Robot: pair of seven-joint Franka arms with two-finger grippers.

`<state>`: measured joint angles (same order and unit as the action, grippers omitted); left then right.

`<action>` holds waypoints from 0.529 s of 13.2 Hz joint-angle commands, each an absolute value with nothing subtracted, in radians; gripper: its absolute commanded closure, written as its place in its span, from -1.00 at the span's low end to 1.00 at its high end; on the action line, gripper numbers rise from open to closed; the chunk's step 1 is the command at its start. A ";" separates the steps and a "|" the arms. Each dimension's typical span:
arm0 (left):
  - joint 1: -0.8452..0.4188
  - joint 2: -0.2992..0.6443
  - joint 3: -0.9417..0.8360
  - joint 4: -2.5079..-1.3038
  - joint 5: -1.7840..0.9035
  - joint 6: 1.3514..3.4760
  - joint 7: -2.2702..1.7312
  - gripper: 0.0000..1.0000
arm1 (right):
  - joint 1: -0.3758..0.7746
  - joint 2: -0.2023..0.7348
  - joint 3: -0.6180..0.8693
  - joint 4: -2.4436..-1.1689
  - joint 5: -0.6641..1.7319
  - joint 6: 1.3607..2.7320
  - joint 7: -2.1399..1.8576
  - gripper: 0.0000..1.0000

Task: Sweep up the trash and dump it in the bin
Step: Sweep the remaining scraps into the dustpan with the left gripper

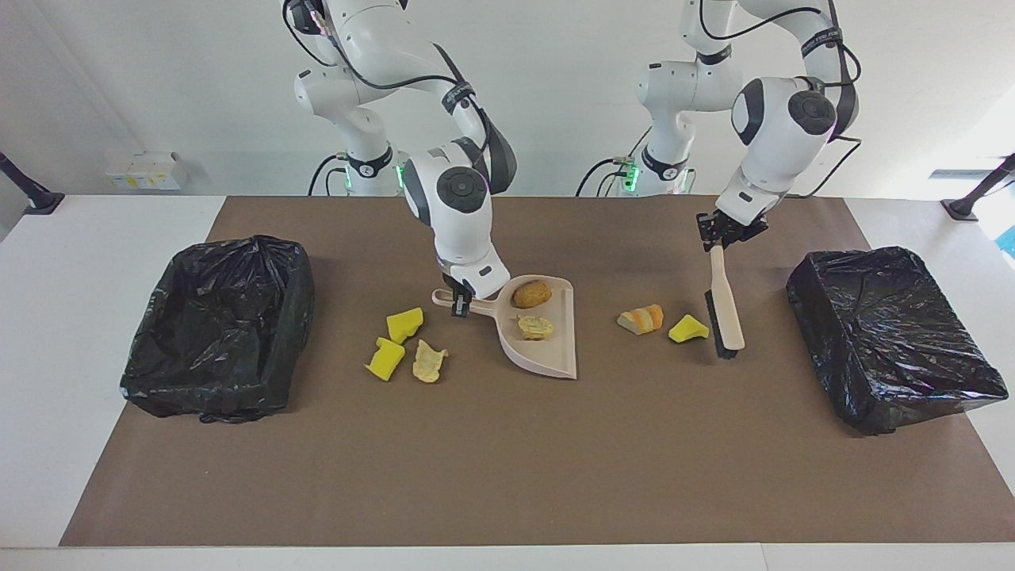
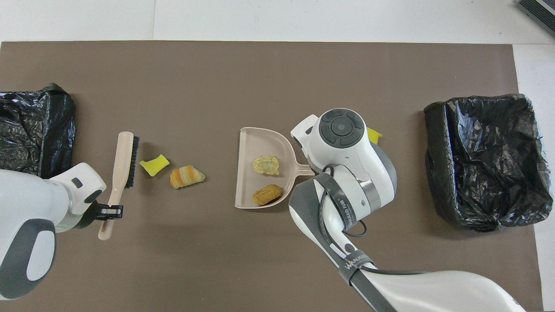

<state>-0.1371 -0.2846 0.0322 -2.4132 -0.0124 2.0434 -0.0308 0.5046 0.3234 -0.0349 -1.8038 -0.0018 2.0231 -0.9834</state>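
Note:
My right gripper (image 1: 460, 303) is shut on the handle of the beige dustpan (image 1: 547, 353), which lies on the brown mat. A brown bread piece (image 1: 531, 294) and a tan scrap (image 1: 535, 327) lie in the pan. My left gripper (image 1: 718, 238) is shut on the handle of the black-bristled brush (image 1: 725, 313), which hangs low beside a yellow sponge chunk (image 1: 687, 328) and a bread piece (image 1: 641, 319). The brush (image 2: 121, 167) stands between that sponge chunk (image 2: 154, 164) and the bin (image 1: 825, 317) at the left arm's end. More trash, two yellow chunks (image 1: 404, 323) and a tan scrap (image 1: 429, 361), lies beside the pan.
A second black-lined bin (image 1: 297, 317) stands at the right arm's end of the mat. In the overhead view the right arm (image 2: 342, 147) covers its own gripper and most of the trash beside the pan. The brown mat (image 1: 507, 460) stretches away from the robots.

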 commanded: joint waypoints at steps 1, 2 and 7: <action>-0.149 -0.310 0.002 -2.512 0.012 2.144 -0.117 1.00 | 0.500 0.313 -0.029 -1.819 -0.018 2.039 -0.996 1.00; -0.187 -0.290 -0.015 -2.517 0.012 2.152 -0.185 1.00 | 0.500 0.313 -0.029 -1.819 -0.018 2.039 -0.994 1.00; -0.487 -0.191 -0.020 -2.507 0.008 2.244 -0.512 1.00 | 0.499 0.313 -0.029 -1.819 -0.018 2.046 -0.993 1.00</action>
